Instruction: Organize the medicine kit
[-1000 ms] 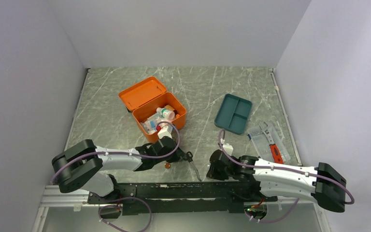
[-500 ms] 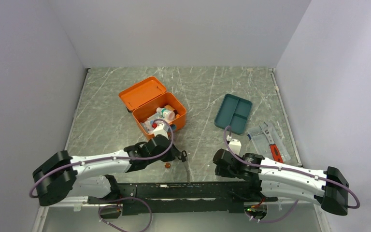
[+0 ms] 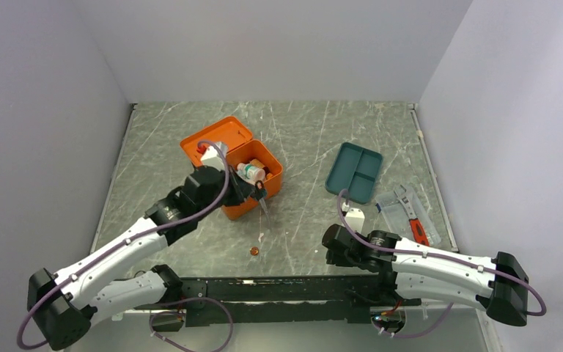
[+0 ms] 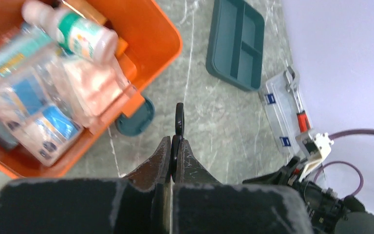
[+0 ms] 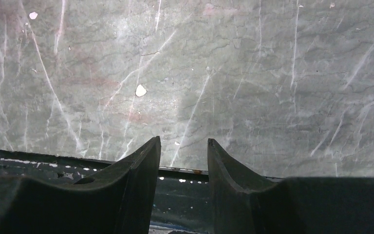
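While the right arm lies low near the front rail, the left arm reaches across the grey marbled worktop (image 3: 315, 132) to the medicine kit (image 3: 229, 133), an orange rectangular plastic box standing open left of centre, its lid laid back. Inside it lie a white bottle with a green label (image 4: 78, 31) and clear packets (image 4: 44, 97). The left end effector (image 4: 175, 141) hangs just outside the kit's front wall, by the teal latch (image 4: 135, 117), its fingers pressed together on a thin black tool (image 4: 178, 114) too slim to identify. The right end effector (image 5: 182, 141) stands apart over bare worktop, gripping nothing. To the right lie a flat teal divided tray (image 3: 354, 172) and a clear plastic case (image 3: 403, 205). A small orange-brown piece (image 3: 254, 251) lies near the rail.
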`<state>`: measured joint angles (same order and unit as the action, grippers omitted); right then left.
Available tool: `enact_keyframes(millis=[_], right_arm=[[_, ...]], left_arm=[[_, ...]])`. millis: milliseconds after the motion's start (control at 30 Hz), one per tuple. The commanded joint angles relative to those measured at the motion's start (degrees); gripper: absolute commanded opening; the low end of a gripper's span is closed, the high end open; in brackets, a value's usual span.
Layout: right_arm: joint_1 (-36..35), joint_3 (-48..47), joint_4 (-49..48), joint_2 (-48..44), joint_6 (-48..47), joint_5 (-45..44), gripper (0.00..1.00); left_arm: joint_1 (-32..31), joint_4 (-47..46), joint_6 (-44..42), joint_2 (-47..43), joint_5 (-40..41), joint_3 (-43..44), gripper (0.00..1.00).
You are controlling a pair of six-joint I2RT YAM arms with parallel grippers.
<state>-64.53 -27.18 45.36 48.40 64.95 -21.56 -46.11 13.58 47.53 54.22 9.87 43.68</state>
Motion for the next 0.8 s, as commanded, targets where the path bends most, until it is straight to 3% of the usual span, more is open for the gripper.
enact_keyframes(millis=[0, 233, 433, 567, 767], right_arm=[[0.1, -1.4, -0.6, -0.7, -0.9, -1.6, 0.43], [0.1, 0.4, -1.3, -3.1, -0.5, -1.2, 0.43], [0.1, 1.3, -3.7, -2.3, -1.9, -0.2, 0.42], [0.1, 1.7, -5.3, -1.7, -3.2, 0.2, 0.42], [0.1, 2.5, -7.0, -1.2, -4.3, 0.3, 0.42]], left_arm=[[6.5, 2.9, -7.9, 0.3, -4.6, 7.2, 0.00], [18.7, 3.5, -15.8, 6.3, -10.9, 16.6, 0.00], [29.4, 7.8, -23.1, 15.9, -27.4, 28.2, 0.00], [30.6, 18.0, -31.8, 23.6, -30.6, 38.9, 0.00], [30.5, 27.5, -40.0, 30.6, -26.5, 47.1, 0.00]])
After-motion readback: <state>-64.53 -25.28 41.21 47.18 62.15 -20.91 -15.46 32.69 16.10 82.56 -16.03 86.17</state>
